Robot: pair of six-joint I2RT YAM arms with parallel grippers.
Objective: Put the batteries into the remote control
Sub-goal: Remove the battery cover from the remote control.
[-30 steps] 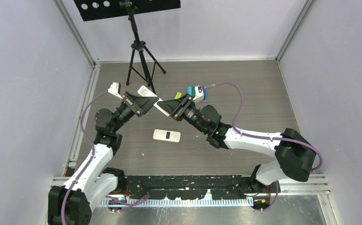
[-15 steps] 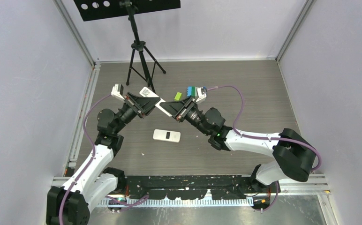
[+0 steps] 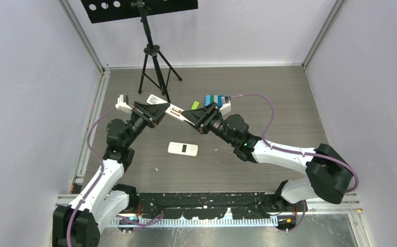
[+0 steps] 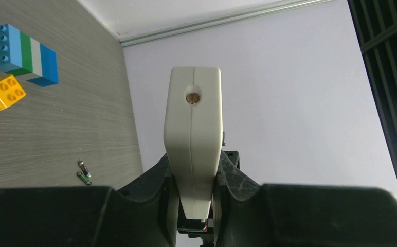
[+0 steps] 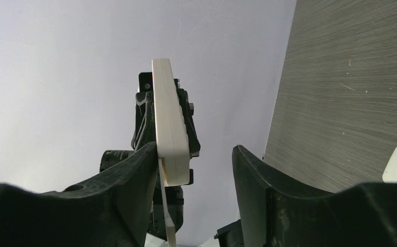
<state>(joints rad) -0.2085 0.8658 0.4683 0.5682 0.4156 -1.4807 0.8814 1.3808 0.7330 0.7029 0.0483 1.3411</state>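
Remote (image 4: 193, 139): smooth cream plastic slab; batteries (image 4: 84, 172) slim dark cylinders.

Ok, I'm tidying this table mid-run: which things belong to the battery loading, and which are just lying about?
Job: held remote, batteries.
Lying about: second remote, blue-green block stack, yellow block, green block, tripod.

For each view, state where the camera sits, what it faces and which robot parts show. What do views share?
Top external: high at the near edge, looking down at the table; left gripper, right gripper show.
Left wrist: on the left gripper, facing the remote it holds; own fingers show.
Right wrist: on the right gripper, facing that remote edge-on; own fingers show.
Shared: the remote.
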